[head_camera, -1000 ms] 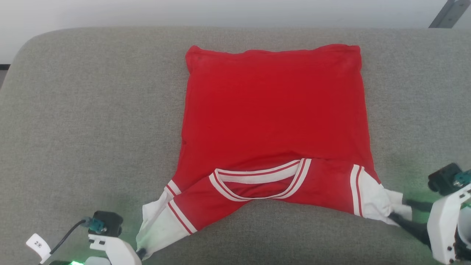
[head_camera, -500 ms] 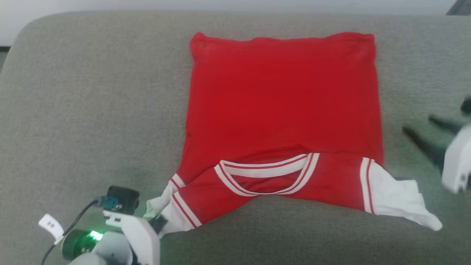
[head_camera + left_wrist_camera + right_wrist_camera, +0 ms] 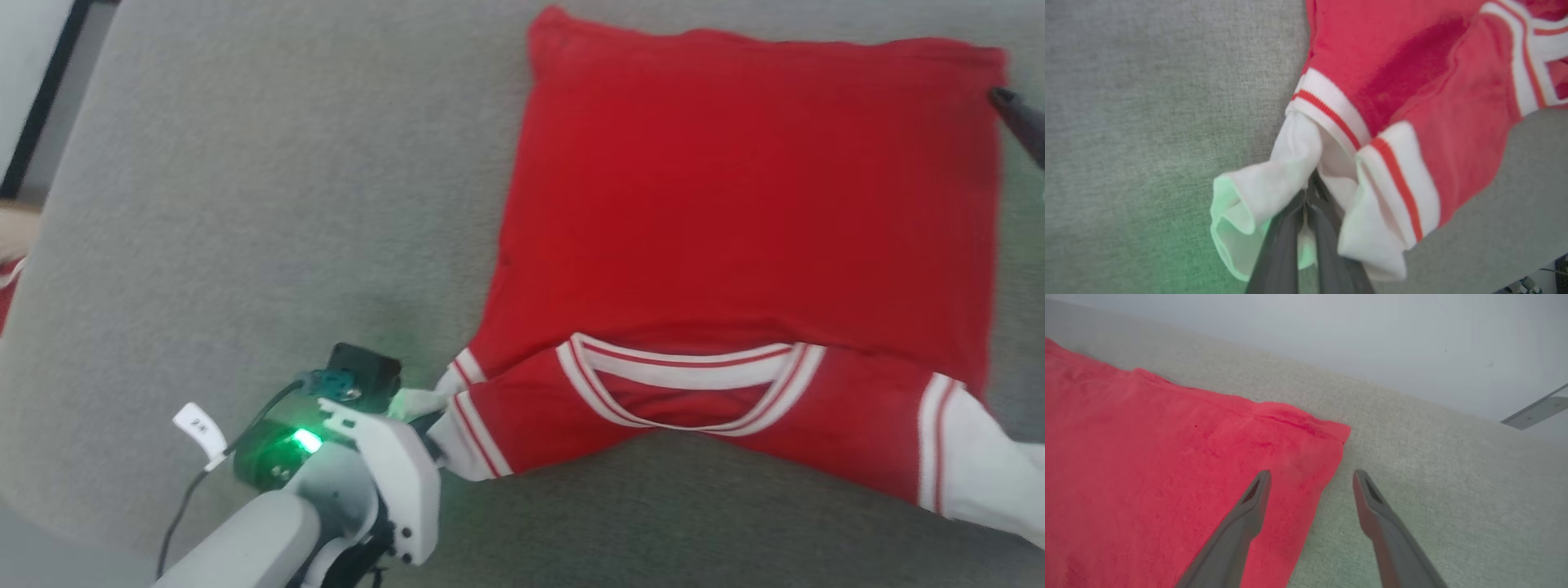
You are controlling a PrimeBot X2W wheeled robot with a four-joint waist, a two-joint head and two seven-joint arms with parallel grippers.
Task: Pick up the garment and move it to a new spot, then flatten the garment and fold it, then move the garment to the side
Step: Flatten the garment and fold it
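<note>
The garment (image 3: 735,204) lies spread on the grey cushion, plain red side up, with its striped collar (image 3: 686,384) and white sleeves toward me. My left gripper (image 3: 431,418) is shut on the bunched white left sleeve (image 3: 1274,192), and in the left wrist view its fingers (image 3: 1290,237) pinch the cloth together. My right gripper (image 3: 1310,482) stands open over the garment's far right corner (image 3: 1327,433): one finger is above red cloth, the other above bare cushion. In the head view, one dark fingertip (image 3: 1016,114) of it shows at the right edge.
The grey upholstered cushion (image 3: 245,204) stretches wide to the garment's left and in front of it. Its rounded left edge drops off beside a dark strip (image 3: 41,98). Behind the cushion's back edge are a pale wall and a metal bracket (image 3: 1535,410).
The head camera has swung left and down. My left gripper has carried the left sleeve inward toward the shirt body. My right gripper has left the right sleeve and gone up to the far right corner.
</note>
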